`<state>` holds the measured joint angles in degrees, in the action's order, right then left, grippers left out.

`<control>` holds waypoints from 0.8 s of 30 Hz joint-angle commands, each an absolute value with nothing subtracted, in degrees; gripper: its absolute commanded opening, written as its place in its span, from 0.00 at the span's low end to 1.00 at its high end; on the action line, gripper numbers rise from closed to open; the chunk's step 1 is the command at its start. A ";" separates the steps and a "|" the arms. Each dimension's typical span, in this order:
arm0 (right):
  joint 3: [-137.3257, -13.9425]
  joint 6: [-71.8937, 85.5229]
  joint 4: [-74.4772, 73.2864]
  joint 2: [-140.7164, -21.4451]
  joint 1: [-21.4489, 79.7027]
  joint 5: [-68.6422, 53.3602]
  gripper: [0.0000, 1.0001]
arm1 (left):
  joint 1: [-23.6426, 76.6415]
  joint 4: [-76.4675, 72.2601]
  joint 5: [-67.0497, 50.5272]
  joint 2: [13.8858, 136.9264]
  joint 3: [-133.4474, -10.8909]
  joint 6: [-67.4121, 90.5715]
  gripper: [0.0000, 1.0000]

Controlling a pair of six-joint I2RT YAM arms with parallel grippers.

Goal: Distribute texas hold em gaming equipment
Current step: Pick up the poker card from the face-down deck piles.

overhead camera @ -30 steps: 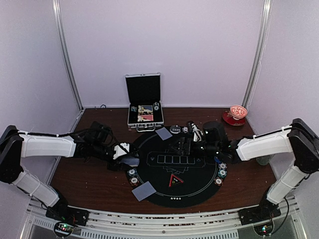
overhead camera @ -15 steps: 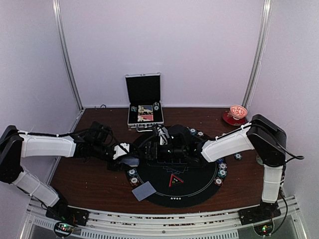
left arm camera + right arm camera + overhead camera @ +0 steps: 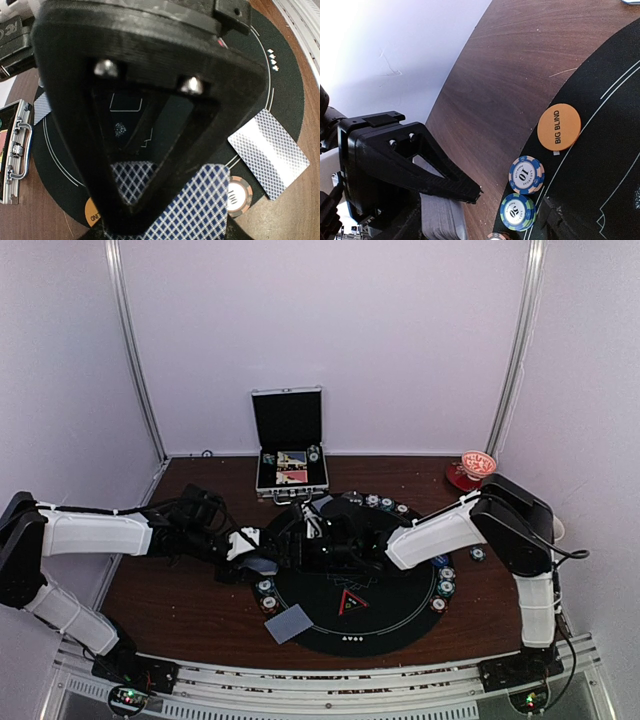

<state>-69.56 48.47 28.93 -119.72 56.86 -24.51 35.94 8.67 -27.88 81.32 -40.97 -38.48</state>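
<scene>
The left arm (image 3: 100, 533) lay stretched low toward the middle; the left gripper (image 3: 262, 562) was clamped, fingers (image 3: 65, 125) part open, on a stack of playing cards (image 3: 200, 200); the right arm (image 3: 440, 530) reached far across leftward, elbow raised; the right gripper (image 3: 298, 545) sat just beside the left one — its spread unclear.

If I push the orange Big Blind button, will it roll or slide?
The orange button lies flat on the black mat, so it would probably slide, not roll. It looks thin, so a top pinch may slip. Being at the rim, it could slip onto the table.
</scene>
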 commanded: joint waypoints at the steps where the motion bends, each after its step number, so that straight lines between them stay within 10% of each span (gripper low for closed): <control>1: -72.24 48.84 28.23 -121.64 57.21 -24.82 0.74 | 35.86 7.47 -29.24 80.07 -41.66 -38.97 0.56; 24: -69.51 48.17 23.93 -119.03 55.76 -23.71 0.35 | 35.86 7.62 -29.26 80.07 -41.68 -39.09 0.56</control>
<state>-72.01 48.62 28.25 -121.54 57.28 -27.18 35.94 9.13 -27.40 81.32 -40.97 -38.50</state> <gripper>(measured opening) 0.358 0.558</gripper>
